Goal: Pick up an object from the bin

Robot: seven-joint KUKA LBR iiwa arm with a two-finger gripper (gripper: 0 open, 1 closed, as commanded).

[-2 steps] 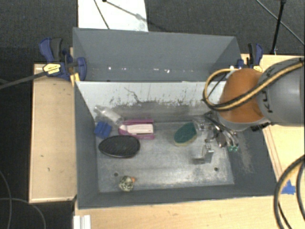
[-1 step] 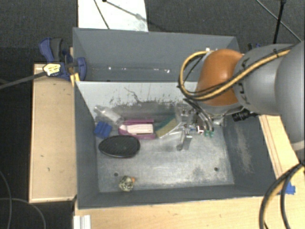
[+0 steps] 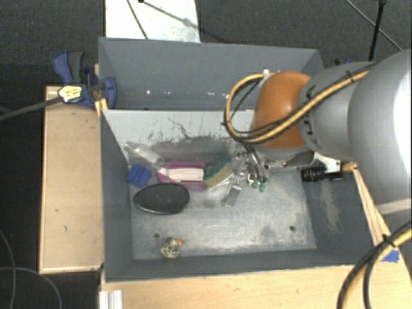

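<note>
Six small things lie in the grey metal bin [image 3: 212,76], all of them to the left of the hand [image 3: 233,190], which hangs low over the bin floor near its middle, beneath the arm's orange wrist cover [image 3: 283,108]. Nearest is a yellow-green soft wedge [image 3: 219,169], just up and left of the hand, touching it or just beside it; I cannot tell which. Further left, against that wedge, lies a pink and white rectangular box [image 3: 183,172], and beyond the box a small blue block [image 3: 138,174] and a crumpled clear plastic wrapper [image 3: 143,153]. A black flat oval stone [image 3: 161,199] rests left of the hand, just below the box. A small speckled round ball [image 3: 171,247] sits well apart, down and left of the hand, close to the near wall. Whether the hand is clenched or released cannot be told
</note>
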